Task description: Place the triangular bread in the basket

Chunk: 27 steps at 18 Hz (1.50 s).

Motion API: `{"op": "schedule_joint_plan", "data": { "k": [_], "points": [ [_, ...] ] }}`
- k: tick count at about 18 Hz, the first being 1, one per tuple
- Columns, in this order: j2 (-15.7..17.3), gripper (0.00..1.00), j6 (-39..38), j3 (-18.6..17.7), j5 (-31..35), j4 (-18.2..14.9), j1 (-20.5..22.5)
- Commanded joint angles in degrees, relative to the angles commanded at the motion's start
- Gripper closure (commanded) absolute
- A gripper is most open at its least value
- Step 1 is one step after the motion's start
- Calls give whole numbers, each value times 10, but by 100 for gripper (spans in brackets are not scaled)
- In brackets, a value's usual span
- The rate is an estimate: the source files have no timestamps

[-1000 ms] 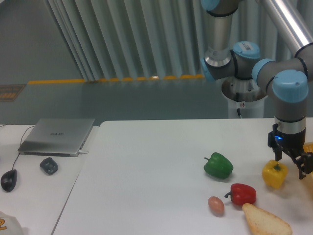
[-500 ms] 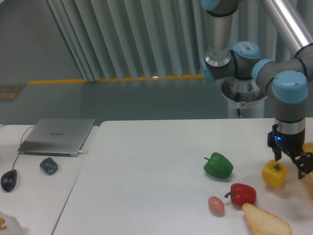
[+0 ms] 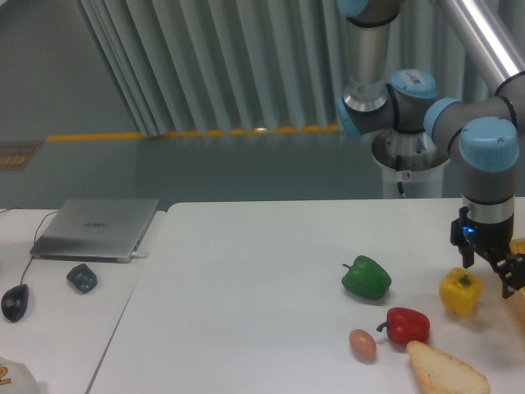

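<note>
Gripper [image 3: 490, 279]: I am hanging high over the right edge of the table, just behind the yellow bell pepper [image 3: 460, 292]. My fingers are standing apart with nothing between them; one dark fingertip is showing at the far right, nearly at the frame edge.

Triangular bread [image 3: 447, 369]: it is lying flat on the white table [image 3: 246, 287] at the bottom right, pointed end aiming up-left toward the red bell pepper [image 3: 407, 325], wide end running out of the bottom of the view. Untouched so far, and well apart from my fingers.

Basket [image 3: 518, 246]: only a sliver of yellow-orange is showing at the right edge beside my wrist; I cannot make out its opening.

Neighbours: the red bell pepper is sitting just beside the bread's tip, a small pinkish egg [image 3: 362, 345] is lying to the left of it, and the green bell pepper [image 3: 367, 277] is farther back.

Handling, my guess: it is looking light and dry, with a firm crust and a matte speckled top that should not be slippery. It may be a stiff prop or real and crushable; I cannot tell, so I am planning a gentle squeeze.

Where to grip, my guess: across the two long sides at the wider middle of the wedge. Not the tip, where it is thinnest and crowded by the red bell pepper.

Risk: a tapered shape may be squirting out toward the point as the jaws are closing, so I am favouring a grip square to the sides.
</note>
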Motion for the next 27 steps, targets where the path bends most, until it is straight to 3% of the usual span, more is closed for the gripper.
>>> {"op": "schedule_joint_plan", "data": {
  "k": [4, 16, 21, 25, 27],
  "points": [
    [-3, 0, -6, -2, 1, 21, -3],
    [-2, 0, -16, -1, 6, 23, -4],
    [-17, 0, -83, 25, 4, 36, -20],
    [-35, 0, -158, 40, -8, 77, -30],
    [-47, 0, -179, 61, -4, 82, -32]
  ]
}}
